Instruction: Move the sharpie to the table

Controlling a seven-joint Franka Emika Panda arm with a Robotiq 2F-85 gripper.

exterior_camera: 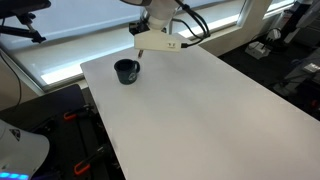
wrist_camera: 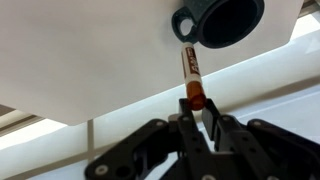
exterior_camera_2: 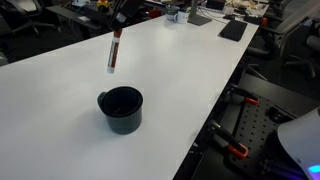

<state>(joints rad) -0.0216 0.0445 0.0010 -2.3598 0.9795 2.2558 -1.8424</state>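
The sharpie (exterior_camera_2: pixel 114 50) is a short white marker with a reddish band and hangs upright in the air above the white table (exterior_camera_2: pixel 185 75). My gripper (exterior_camera_2: pixel 118 14) is shut on its top end. In the wrist view the sharpie (wrist_camera: pixel 190 70) runs from my fingertips (wrist_camera: pixel 197 108) toward the dark round mug (wrist_camera: pixel 222 20). The mug (exterior_camera_2: pixel 121 109) stands on the table beside and below the sharpie. In an exterior view the gripper (exterior_camera: pixel 139 56) hangs just beside the mug (exterior_camera: pixel 126 71) near the table's (exterior_camera: pixel 200 110) corner.
The table's edge runs close to the mug (wrist_camera: pixel 150 100). A black flat pad (exterior_camera_2: pixel 233 30) and small items lie at the table's far end. Black stands and cables (exterior_camera_2: pixel 240 130) sit beside the table.
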